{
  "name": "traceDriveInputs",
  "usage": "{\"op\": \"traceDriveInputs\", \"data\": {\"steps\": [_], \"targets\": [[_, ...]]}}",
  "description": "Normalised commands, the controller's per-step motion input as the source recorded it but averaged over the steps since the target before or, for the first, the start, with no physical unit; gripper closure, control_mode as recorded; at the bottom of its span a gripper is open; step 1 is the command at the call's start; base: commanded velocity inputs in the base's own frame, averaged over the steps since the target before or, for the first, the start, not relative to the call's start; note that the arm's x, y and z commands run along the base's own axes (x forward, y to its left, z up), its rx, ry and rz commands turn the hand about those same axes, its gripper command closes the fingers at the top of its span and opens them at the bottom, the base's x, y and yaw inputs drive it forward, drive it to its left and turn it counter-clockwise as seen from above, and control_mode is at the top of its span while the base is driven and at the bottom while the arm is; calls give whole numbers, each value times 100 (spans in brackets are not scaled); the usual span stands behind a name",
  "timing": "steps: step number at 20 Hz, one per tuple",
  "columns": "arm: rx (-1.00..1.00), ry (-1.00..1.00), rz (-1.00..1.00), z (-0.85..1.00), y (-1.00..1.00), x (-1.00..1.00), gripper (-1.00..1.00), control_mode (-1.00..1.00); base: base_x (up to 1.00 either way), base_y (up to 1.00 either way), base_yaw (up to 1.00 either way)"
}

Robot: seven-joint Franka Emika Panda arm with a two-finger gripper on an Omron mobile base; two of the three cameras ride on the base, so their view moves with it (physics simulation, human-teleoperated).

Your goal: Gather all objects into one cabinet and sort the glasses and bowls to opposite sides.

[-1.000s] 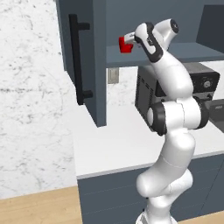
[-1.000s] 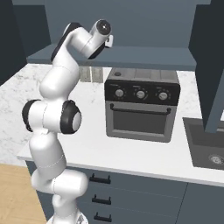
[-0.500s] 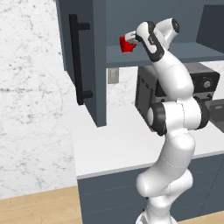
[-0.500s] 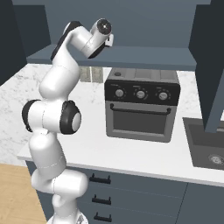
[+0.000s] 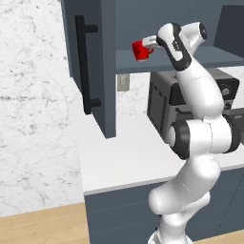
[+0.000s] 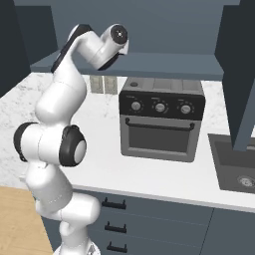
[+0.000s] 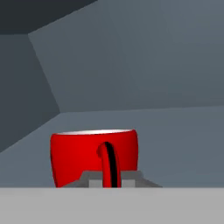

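The glossy red mug [image 5: 140,49] is held tilted at the front left of the slate-blue cabinet's bottom board [image 5: 190,59], low over it or on it; I cannot tell which. My gripper [image 5: 150,44] is shut on the mug's handle [image 7: 107,164], which points at the hand camera, with the grey fingertips [image 7: 89,178] on either side of it. In the hand view the red mug [image 7: 78,155] has the cabinet's bare back wall and left wall behind it. The cabinet door [image 5: 90,62] with its long black bar handle hangs open to the left. The other mugs and the bowl are out of view.
A black toaster oven [image 6: 162,119] stands on the white counter [image 6: 114,169] under the cabinet, behind my arm. A wall socket [image 6: 102,84] is on the backsplash. A sink [image 6: 234,167] lies at the right. Another open cabinet door [image 6: 239,74] hangs at the upper right.
The hand has carried the red mug a little to the right and slightly lower, out toward the front edge of the cabinet's bottom board. The grip on the handle is unchanged.
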Motion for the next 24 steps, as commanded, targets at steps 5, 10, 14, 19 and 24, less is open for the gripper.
{"op": "traceDriveInputs", "data": {"steps": [5, 10, 14, 19, 24], "targets": [[0, -24, 6, 0, 0, -100, 100, -100, 0, 0, 0], [0, -24, 1, 0, 0, -100, 100, -100, 0, 0, 0], [0, -23, 0, 19, -1, -100, 100, -100, 0, 0, 0], [0, -23, 0, 23, -7, -100, 100, -100, 0, 0, 0], [0, -10, 0, 5, -2, -96, 100, -100, 0, 0, 0]]}}
